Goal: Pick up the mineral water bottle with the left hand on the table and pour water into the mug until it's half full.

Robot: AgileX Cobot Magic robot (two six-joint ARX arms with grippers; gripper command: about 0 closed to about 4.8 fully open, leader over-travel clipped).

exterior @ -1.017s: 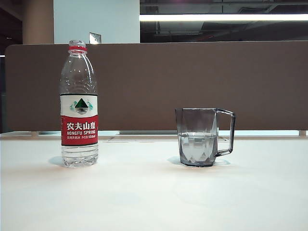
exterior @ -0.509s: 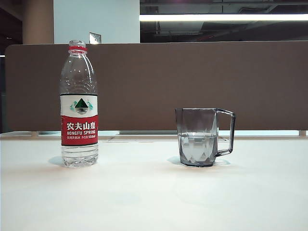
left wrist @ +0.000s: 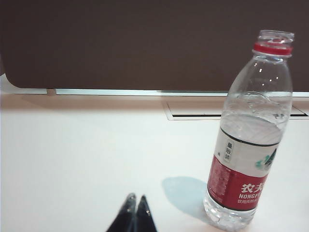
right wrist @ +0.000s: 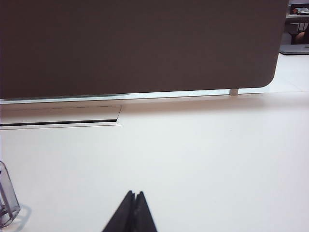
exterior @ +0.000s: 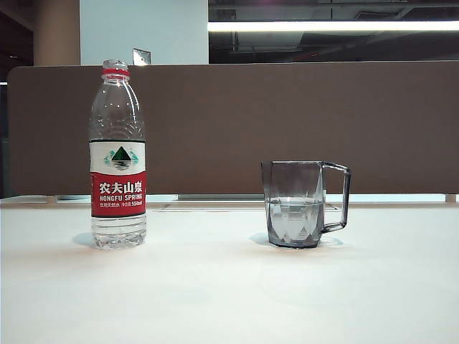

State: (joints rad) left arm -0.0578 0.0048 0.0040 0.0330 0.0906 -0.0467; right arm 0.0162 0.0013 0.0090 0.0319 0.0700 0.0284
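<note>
The mineral water bottle (exterior: 118, 165) stands upright and uncapped on the left of the white table (exterior: 229, 287), partly filled. The left wrist view shows the bottle (left wrist: 253, 140) a short way ahead of my left gripper (left wrist: 136, 198), which is shut and empty, its tips pressed together. The smoky grey mug (exterior: 297, 203) stands right of centre, handle to the right, with water up to about its middle. Only an edge of the mug (right wrist: 7, 203) shows in the right wrist view, off to one side of my right gripper (right wrist: 134, 194), also shut and empty. No arm appears in the exterior view.
A brown partition (exterior: 287, 122) runs along the table's far edge. A recessed cable slot (left wrist: 231, 110) lies in the tabletop behind the bottle, and the same slot (right wrist: 60, 117) shows in the right wrist view.
</note>
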